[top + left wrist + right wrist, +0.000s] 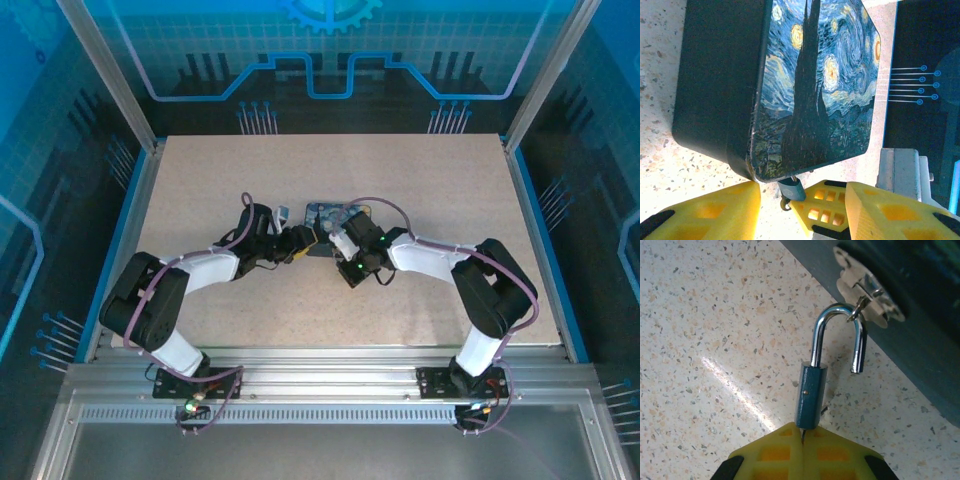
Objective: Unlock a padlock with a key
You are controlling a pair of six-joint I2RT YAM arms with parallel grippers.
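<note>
A speckled bench (420, 190) lies inside a blue-lit enclosure. The left arm (190, 275) reaches inward from the left, elbow bent and forearm low. The left tool (300, 244) is spread wide and grips nothing, its yellow fingers (710, 212) on either side of the padlock (810, 395). The padlock is hooked by its shackle (837, 315) through the hasp (867, 300) of the painted tin box (815, 85), with one shackle leg out of the body. The right arm (440, 255) comes in from the right. The right tool (803, 440) is pinched tight on the key (802, 432), whose blade enters the padlock's underside.
</note>
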